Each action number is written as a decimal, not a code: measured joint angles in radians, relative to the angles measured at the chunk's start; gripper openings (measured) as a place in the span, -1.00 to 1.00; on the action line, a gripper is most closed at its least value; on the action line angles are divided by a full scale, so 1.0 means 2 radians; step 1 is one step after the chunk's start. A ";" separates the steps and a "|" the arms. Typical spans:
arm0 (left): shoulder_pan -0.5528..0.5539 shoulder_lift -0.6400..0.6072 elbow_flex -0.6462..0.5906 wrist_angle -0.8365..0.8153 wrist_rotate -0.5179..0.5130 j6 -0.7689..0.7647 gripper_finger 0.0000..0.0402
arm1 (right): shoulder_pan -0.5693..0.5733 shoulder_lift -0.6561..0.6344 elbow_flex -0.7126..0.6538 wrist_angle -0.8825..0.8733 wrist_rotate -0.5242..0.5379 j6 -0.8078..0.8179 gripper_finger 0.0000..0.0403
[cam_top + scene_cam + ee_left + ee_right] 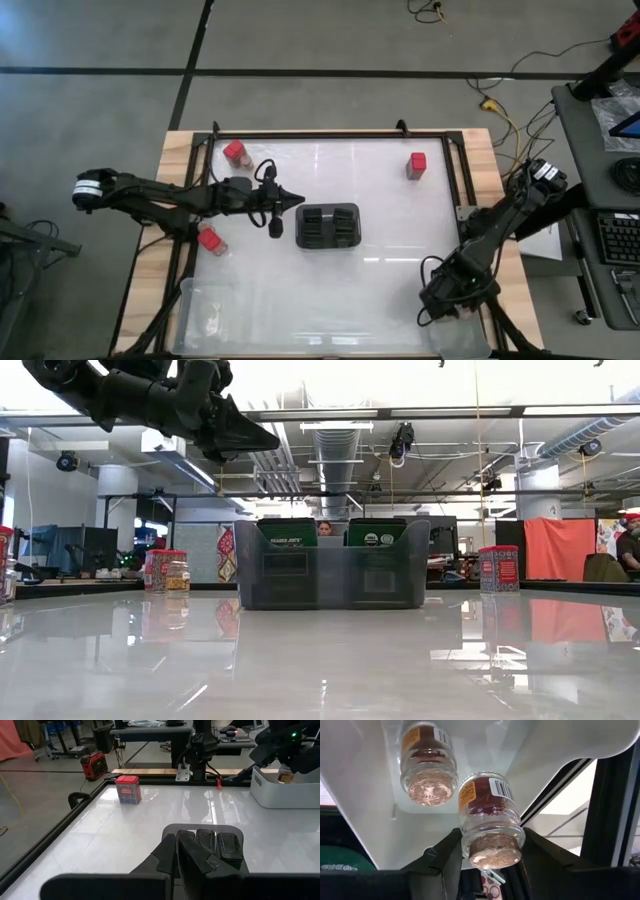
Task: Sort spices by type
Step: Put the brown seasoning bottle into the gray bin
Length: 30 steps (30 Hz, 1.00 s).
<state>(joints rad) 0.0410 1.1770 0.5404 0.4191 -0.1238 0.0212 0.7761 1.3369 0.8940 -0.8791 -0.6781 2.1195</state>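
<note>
Glass jar (487,817) sits clamped in the right tool (490,865); left tool (296,203) hovers clenched, empty.

This is a robotics lab in an open industrial office: bare ceiling ducts (335,445) and pipes run overhead, cables (500,105) trail across the grey concrete floor (320,40), a desk with a keyboard (620,238) stands beside the framed white surface (390,215), and a person (324,528) sits among monitors beyond.
</note>
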 joint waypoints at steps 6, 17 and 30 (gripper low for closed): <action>0.000 0.000 0.000 0.000 0.000 0.000 -0.99 | 0.000 0.000 -0.013 -0.004 -0.001 0.000 -0.16; 0.000 0.000 0.000 -0.005 0.000 0.000 -0.99 | 0.000 0.001 -0.043 0.033 -0.001 -0.005 -0.15; 0.000 0.000 0.000 -0.006 0.000 0.000 -0.99 | 0.000 0.001 -0.058 0.055 -0.001 -0.009 -0.12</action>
<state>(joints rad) 0.0410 1.1767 0.5404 0.4076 -0.1234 0.0204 0.7761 1.3384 0.7780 -0.7695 -0.6807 2.1024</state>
